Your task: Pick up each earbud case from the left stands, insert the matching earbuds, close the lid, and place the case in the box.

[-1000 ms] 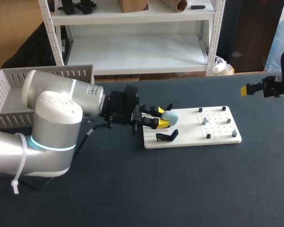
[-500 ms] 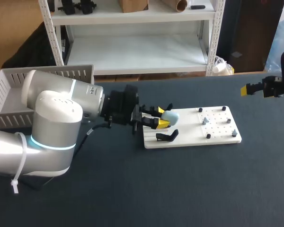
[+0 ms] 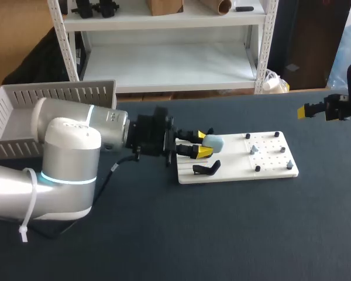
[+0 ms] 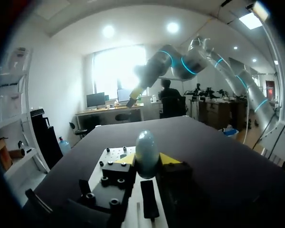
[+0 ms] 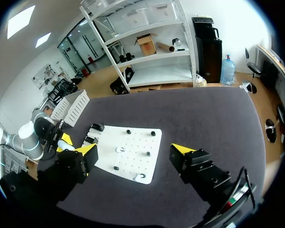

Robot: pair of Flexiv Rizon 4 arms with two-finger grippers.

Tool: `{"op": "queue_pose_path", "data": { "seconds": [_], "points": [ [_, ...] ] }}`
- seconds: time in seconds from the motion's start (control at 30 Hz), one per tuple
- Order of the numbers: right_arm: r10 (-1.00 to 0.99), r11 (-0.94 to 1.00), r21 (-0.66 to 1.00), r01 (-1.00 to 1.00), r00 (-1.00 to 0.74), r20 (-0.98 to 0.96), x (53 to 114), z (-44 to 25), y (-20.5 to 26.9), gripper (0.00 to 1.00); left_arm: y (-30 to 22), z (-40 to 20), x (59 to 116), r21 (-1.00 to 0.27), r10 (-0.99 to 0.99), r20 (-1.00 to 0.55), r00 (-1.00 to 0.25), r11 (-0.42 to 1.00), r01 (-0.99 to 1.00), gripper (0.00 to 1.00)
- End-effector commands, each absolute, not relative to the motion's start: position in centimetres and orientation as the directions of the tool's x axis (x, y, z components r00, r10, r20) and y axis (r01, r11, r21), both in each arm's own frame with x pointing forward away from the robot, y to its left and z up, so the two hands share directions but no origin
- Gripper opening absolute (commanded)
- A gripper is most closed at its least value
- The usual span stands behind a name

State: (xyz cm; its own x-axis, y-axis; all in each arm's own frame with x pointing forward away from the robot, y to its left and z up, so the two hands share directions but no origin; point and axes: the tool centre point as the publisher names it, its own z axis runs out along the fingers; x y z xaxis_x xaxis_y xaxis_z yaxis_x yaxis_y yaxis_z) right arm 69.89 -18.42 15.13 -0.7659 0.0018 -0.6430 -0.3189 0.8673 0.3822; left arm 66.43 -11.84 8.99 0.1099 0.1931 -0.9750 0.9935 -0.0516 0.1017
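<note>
Left gripper clamped on the blue case, board beneath and ahead; right gripper well apart, fingers spread.

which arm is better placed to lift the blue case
Left. The left gripper is shut on the light blue case; the right gripper hangs open beyond the far end of the white board.

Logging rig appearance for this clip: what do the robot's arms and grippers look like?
Left arm: rounded silver-grey links, a glowing cyan ring, a white cable tie, a thin black cable. Right arm: silver with cyan rings too. Left gripper and right gripper: black, yellow-tipped.
</note>
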Motion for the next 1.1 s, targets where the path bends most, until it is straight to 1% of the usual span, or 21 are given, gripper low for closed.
{"op": "queue_pose_path", "data": {
  "seconds": [0.03,0.27,0.7,1.1],
  "points": [
    [0.000,0.864,0.386,-0.323,-0.766,-0.643,70.0,15.1,-18.5,1.00,-12.8,8.3,67.3,0.101,0.146,-0.983,0.112,-0.081,0.992,0.00],
    [0.002,0.856,0.397,-0.330,-0.767,-0.642,69.8,15.1,-18.3,1.00,-13.1,8.4,67.3,0.110,0.126,-0.985,0.119,-0.075,0.991,0.00],
    [-0.078,0.791,0.394,-0.468,-0.716,-0.693,64.6,17.6,-13.0,1.00,-13.7,9.7,66.0,0.113,0.080,-0.990,0.117,-0.051,0.992,0.00],
    [-0.178,0.751,0.382,-0.538,-0.722,-0.668,60.9,17.1,-10.2,1.00,-13.7,9.5,65.2,0.082,0.074,-0.994,0.084,-0.032,0.996,0.00]
  ]
}}
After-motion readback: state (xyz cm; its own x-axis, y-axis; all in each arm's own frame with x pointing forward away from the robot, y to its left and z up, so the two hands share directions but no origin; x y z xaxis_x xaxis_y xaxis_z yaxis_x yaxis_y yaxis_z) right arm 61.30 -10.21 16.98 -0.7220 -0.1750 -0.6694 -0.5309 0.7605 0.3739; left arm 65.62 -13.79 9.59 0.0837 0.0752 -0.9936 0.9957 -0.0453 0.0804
